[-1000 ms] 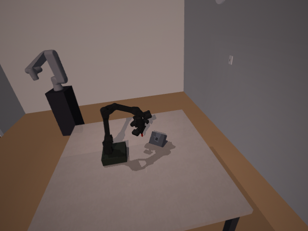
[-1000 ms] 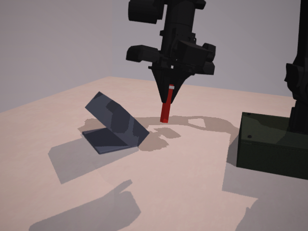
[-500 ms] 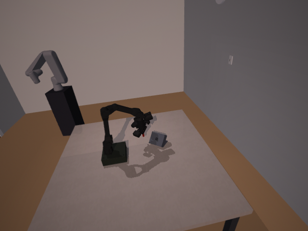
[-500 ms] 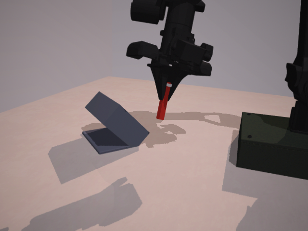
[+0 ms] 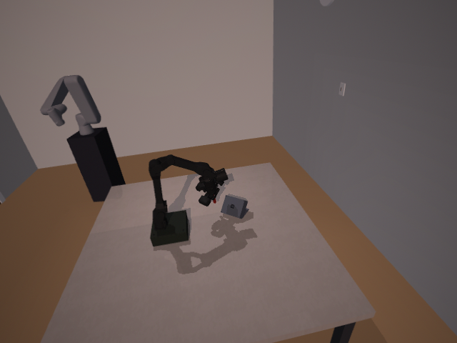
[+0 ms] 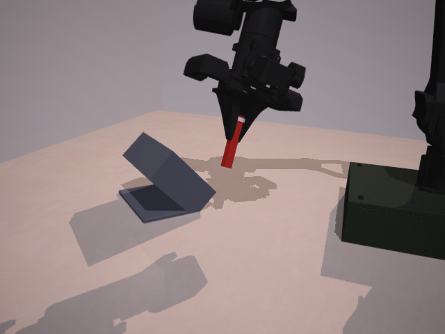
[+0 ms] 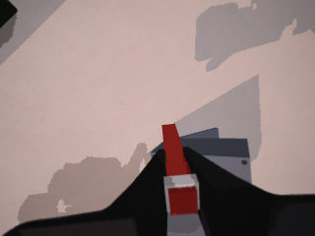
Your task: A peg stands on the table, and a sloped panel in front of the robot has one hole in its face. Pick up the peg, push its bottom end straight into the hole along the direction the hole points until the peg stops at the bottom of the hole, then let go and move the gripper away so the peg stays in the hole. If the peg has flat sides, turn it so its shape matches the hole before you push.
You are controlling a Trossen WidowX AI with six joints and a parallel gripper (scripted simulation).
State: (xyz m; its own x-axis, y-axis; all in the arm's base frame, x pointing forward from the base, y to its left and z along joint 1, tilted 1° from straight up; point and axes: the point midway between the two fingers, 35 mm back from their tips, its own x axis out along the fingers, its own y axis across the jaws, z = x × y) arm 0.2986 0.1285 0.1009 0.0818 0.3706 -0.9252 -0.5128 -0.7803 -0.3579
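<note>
My gripper [image 5: 213, 199] [image 6: 234, 139] [image 7: 173, 153] is shut on the red peg [image 5: 214, 201] [image 6: 231, 154] [image 7: 172, 143]. The peg has flat sides, a squarish top and a pale band near the top. It is held above the table, leaning slightly, with its bottom end pointing down and a little toward the panel in the exterior view. The blue-grey sloped panel [image 5: 238, 207] [image 6: 183, 179] [image 7: 217, 147] stands beside the peg, not touching it. Its hole [image 5: 232, 206] shows as a small dark outline in the top view. In the wrist view the fingers hide part of the panel, and the hole cannot be made out.
The arm's dark green base box [image 5: 169, 230] [image 6: 391, 224] stands on the table [image 5: 288, 288] on the opposite side of the gripper from the panel. The panel's flat foot [image 6: 144, 220] lies on the table. A grey arm [image 5: 83, 97] stands on a black pedestal beyond the table.
</note>
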